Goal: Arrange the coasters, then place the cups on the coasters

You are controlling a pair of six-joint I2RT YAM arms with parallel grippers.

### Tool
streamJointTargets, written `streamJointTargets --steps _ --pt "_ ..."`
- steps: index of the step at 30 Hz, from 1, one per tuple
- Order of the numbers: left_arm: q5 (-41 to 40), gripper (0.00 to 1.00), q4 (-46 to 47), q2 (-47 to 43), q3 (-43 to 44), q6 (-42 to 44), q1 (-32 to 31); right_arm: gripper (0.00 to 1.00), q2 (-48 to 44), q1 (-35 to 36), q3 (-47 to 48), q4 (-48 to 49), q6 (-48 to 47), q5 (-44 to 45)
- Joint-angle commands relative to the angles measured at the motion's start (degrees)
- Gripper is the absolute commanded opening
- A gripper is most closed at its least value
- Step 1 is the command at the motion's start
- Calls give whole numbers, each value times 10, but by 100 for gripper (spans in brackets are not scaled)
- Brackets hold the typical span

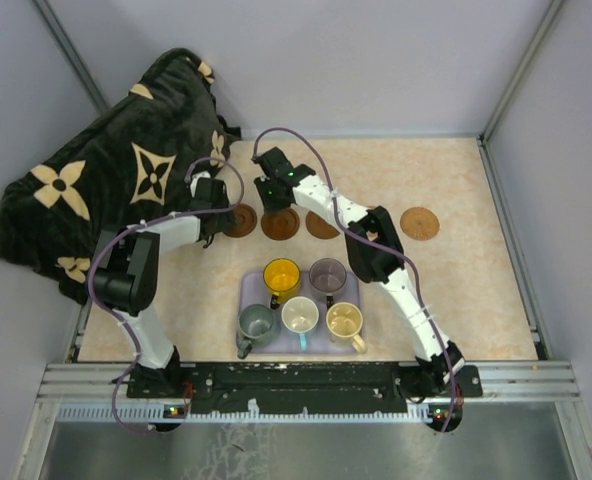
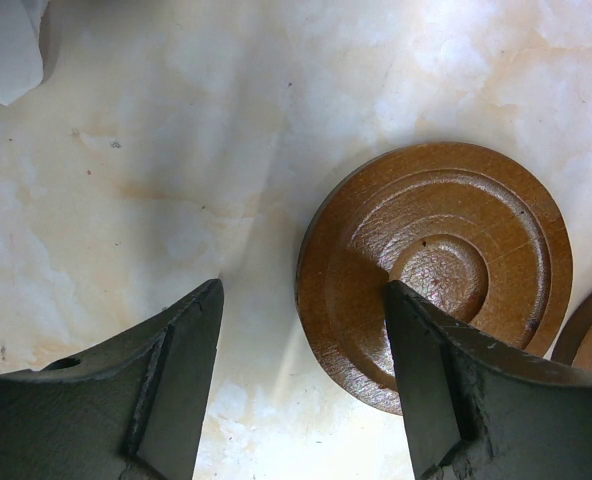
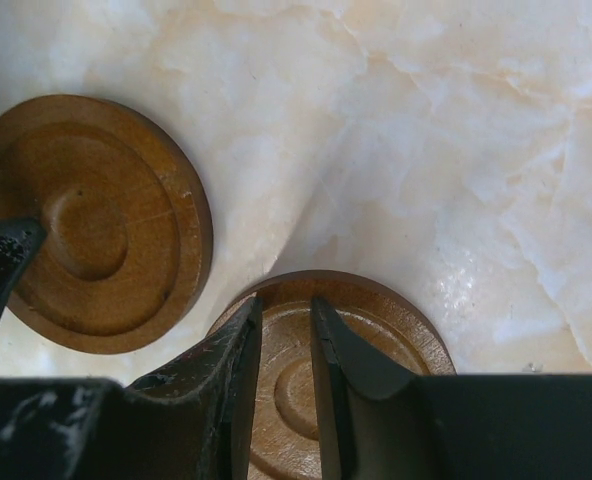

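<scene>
Several brown round coasters lie in a row on the marble table: one (image 1: 241, 220), one (image 1: 280, 223), one (image 1: 322, 224), and one apart at the right (image 1: 419, 222). My left gripper (image 1: 216, 212) hangs open over the leftmost coaster (image 2: 456, 230), its right finger (image 2: 446, 380) above the disc and its left finger over bare table. My right gripper (image 3: 286, 300) has its tips low over the second coaster (image 3: 386, 320), with only a narrow gap and nothing between them. The yellow cup (image 1: 281, 273), purple-grey cup (image 1: 327, 272), grey-green cup (image 1: 256, 322), cream cup (image 1: 300, 315) and beige cup (image 1: 344, 320) stand on the lavender tray.
The lavender tray (image 1: 249, 292) sits near the front edge between the arm bases. A black blanket with tan flowers (image 1: 126, 170) is heaped at the back left. Grey walls close in the table on three sides.
</scene>
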Motion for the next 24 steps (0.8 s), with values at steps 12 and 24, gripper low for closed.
streamJointTargets --steps 12,24 --pt "0 71 -32 11 -12 -8 7 34 67 -8 6 41 -14 -25" --pt "-58 71 -81 -6 -8 -44 13 38 36 -16 -20 60 -2 7"
